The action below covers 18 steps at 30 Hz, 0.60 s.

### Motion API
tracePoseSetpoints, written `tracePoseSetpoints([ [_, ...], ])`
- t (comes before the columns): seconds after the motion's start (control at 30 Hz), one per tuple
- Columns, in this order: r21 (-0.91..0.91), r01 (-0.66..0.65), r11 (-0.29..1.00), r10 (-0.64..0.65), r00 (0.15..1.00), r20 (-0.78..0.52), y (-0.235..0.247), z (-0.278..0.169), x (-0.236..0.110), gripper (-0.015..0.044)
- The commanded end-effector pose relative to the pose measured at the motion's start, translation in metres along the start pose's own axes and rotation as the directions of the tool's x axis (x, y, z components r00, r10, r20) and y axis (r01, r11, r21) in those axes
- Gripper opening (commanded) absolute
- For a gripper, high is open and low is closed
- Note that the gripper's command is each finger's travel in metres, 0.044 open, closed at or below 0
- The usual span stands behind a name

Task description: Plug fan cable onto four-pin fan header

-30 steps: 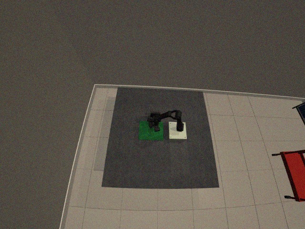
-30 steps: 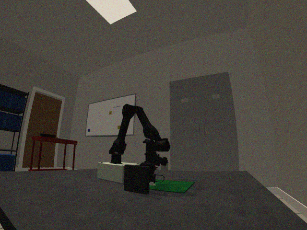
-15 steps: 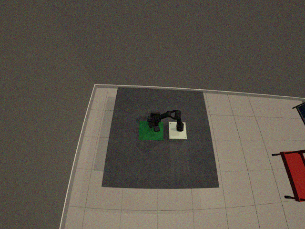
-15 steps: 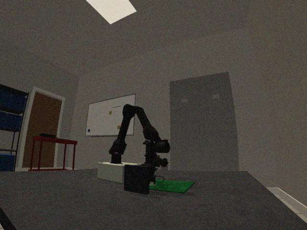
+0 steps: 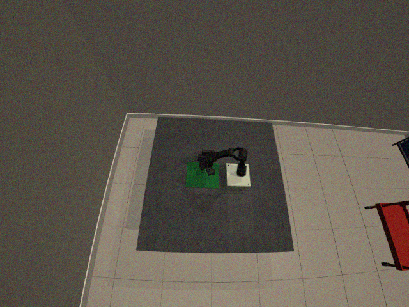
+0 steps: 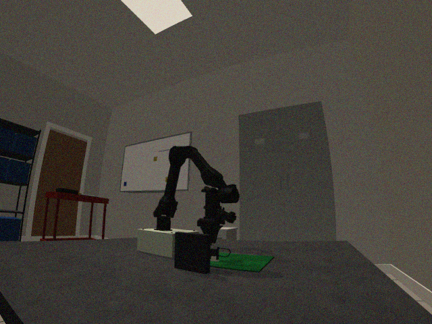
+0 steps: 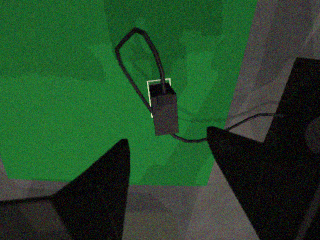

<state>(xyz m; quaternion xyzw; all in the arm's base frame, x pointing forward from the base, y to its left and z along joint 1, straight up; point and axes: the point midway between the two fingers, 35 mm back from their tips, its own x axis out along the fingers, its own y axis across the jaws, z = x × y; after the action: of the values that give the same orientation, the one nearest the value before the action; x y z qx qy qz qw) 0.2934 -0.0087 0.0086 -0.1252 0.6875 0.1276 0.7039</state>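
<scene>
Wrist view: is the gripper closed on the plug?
No, the gripper is open, its fingers standing apart from the plug.

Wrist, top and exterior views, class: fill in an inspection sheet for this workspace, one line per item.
Surface: dark grey tabletop above a pale tiled floor.
Job's things: flat green board; small dark rectangular plug standing on the white-outlined header; black square fan at the board's edge.
Clutter: nothing seen.
Grippers: tool open, fingers apart from the plug.
Cables: thin dark cable looping over the board.
Surroundings: red cart, whiteboard.
</scene>
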Motion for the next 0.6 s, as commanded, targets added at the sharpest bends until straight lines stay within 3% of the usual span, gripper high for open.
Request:
tracePoseSetpoints([
  [0.0,0.005,0.009,1.000,-0.009,1.000,0.002,-0.001,0.001,-0.011,0.0260],
  [0.1,0.005,0.009,1.000,-0.009,1.000,0.002,0.000,-0.007,-0.013,0.0260],
  [0.4,0.005,0.008,1.000,-0.008,1.000,-0.008,0.022,-0.110,-0.012,0.0260],
  [0.57,0.005,0.007,1.000,-0.007,1.000,-0.008,0.025,-0.117,-0.010,0.0260],
])
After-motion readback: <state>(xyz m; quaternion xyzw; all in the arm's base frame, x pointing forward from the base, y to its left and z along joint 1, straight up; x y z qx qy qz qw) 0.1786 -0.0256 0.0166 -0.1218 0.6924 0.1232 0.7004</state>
